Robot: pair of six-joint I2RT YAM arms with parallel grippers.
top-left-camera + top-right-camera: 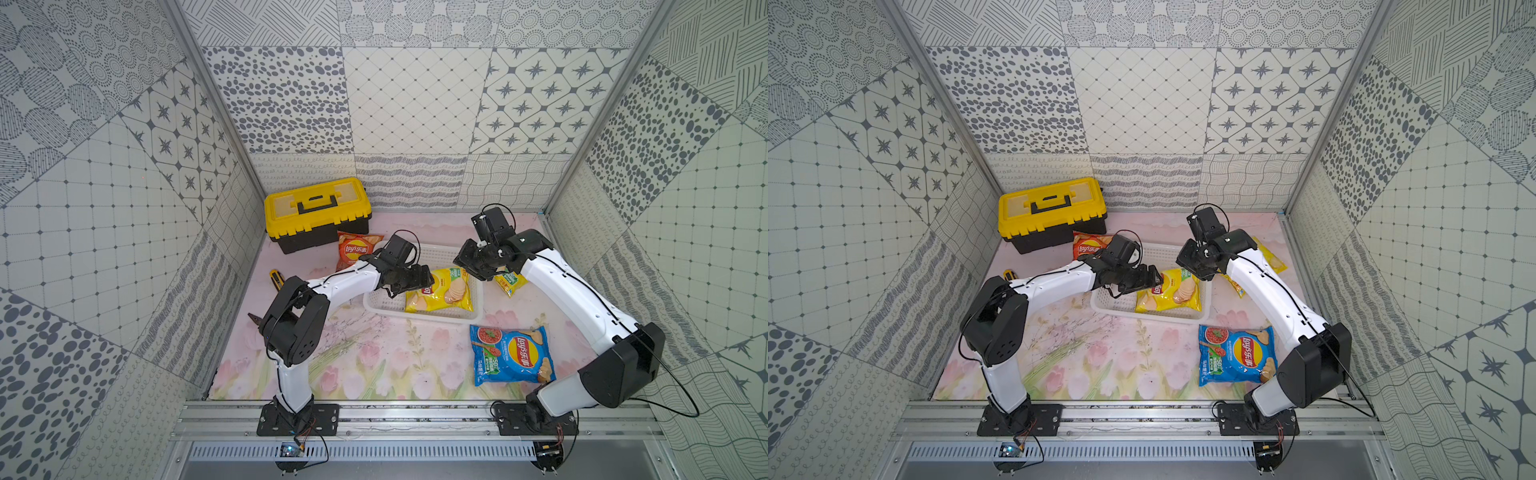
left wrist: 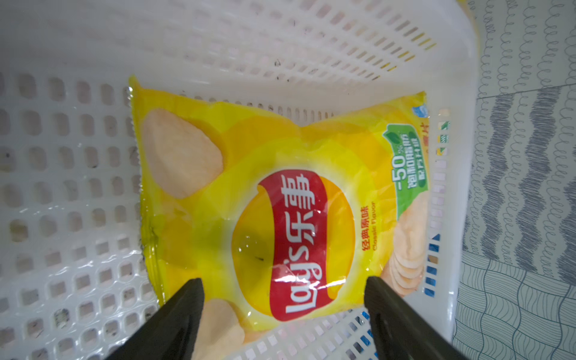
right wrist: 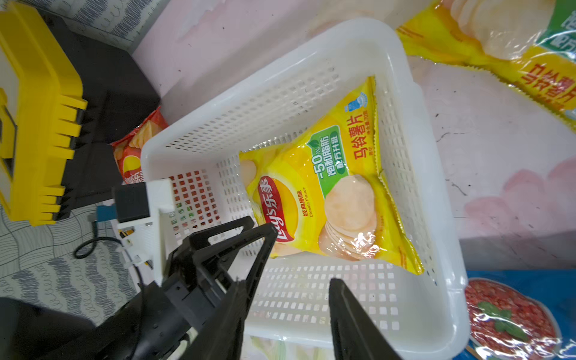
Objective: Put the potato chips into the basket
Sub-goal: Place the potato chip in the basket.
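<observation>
Patterned tile-print walls [image 1: 415, 104] on three sides, and a pink floral table [image 1: 374, 365].

The white basket [image 1: 380, 305] sits mid-table. One yellow bag [image 1: 440, 291] is inside it, lying flat and logo-up against the right-hand end, so one of four is in.

Bags outside the basket:
- blue bag [image 1: 511, 353]: flat on the table in front of the basket, in the open
- second yellow bag [image 1: 509, 282]: on the table just beside the basket's right end, partly under the right arm
- red-orange bag [image 1: 353, 249]: between the toolbox [image 1: 318, 208] and the basket's far left corner, partly hidden by the left arm

Hands:
- left hand [image 2: 283, 290]: over the basket above the yellow bag, fingers spread wide, gripping nothing
- right hand [image 3: 288, 285]: by the basket's far right corner, fingers apart, with nothing held between them

Handling, my read:
- The bags are light, air-puffed and made of slick, crinkly film, and the chips inside break easily.
- A squeeze across the puffed middle will likely slip off or crush the contents.
- Better to pinch a crimped seal edge or a corner where the film lies flat, using light force.
- The blue bag is the easy one, since all its edges are exposed.
- The second yellow bag is the closest reach for the right hand; take its exposed end.
- The red-orange bag is tight against the toolbox, so it needs a top-down approach on whatever edge is free.
</observation>
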